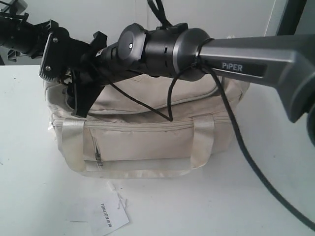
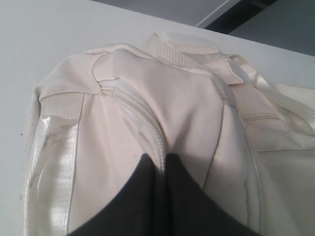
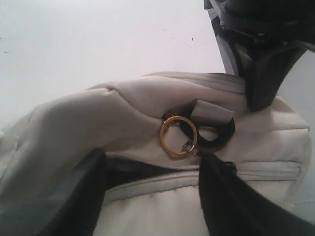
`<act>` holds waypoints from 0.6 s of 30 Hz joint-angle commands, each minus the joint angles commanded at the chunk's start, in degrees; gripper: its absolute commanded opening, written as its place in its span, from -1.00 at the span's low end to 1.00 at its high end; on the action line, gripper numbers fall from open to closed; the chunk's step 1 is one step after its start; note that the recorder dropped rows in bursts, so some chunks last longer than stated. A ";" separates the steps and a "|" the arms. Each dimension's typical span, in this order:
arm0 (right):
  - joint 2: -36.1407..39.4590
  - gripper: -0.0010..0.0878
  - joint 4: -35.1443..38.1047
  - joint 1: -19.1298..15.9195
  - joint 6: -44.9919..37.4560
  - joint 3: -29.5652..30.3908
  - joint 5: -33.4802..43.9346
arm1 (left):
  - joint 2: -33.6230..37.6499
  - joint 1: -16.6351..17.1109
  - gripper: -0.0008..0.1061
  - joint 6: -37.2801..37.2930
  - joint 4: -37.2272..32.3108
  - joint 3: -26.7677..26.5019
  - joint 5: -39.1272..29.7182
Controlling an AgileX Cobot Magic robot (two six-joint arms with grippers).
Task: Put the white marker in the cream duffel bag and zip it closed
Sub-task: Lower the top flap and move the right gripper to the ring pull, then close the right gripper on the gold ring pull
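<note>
The cream duffel bag (image 1: 147, 137) stands on the white table. My left gripper (image 2: 160, 160) is shut on a raised fold of the bag's top zipper seam (image 2: 142, 123), at the bag's left end (image 1: 49, 73). My right gripper (image 3: 150, 157) reaches across the bag to that same end (image 1: 81, 105) and stands open, its fingers (image 3: 231, 201) wide apart over the top zipper. A gold ring (image 3: 178, 136) with the zipper pull lies at one fingertip, beside a dark end clip (image 3: 214, 135). A dark gap (image 3: 133, 172) shows along the zipper. The white marker is out of view.
A flat white paper tag (image 1: 110, 216) with printed text lies on the table (image 1: 275, 162) in front of the bag. The right arm and its cable (image 1: 236, 123) stretch over the bag's top. The front pocket's zip pull (image 1: 98, 158) hangs at the left.
</note>
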State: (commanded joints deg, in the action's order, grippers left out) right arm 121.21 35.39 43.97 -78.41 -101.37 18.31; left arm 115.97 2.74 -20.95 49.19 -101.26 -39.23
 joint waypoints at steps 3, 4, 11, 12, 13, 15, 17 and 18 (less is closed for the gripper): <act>1.82 0.21 0.14 0.00 0.64 -2.61 1.30 | 0.00 0.00 -0.98 0.00 0.00 0.00 0.00; 2.36 0.21 0.14 0.00 0.64 -3.16 1.30 | 0.00 0.00 -0.98 0.00 0.00 0.00 0.00; 5.25 0.21 -1.86 0.00 0.64 -4.78 -0.60 | 0.00 0.00 -0.98 0.00 0.10 0.00 0.01; 5.52 0.21 -2.45 0.00 0.41 -4.78 -0.85 | 0.00 0.00 -0.98 0.00 0.10 0.00 0.01; 5.66 0.21 -2.66 0.00 -0.13 -4.88 -1.31 | 0.00 0.00 -0.98 0.00 0.10 0.00 0.01; 6.21 0.20 -2.66 0.00 -0.99 -4.88 -2.52 | 0.00 0.00 -0.98 0.00 0.10 0.00 0.01; 6.81 0.21 -2.66 0.00 -0.99 -4.88 -3.86 | 0.00 0.00 -0.98 0.00 0.10 0.00 -0.10; 7.06 0.21 -2.72 0.00 -0.99 -5.00 -4.47 | 0.00 0.00 -0.98 0.00 0.10 0.00 -0.10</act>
State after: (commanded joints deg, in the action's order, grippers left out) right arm 128.27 32.67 43.97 -79.40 -106.37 13.84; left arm 115.97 2.74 -20.95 49.29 -101.26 -39.33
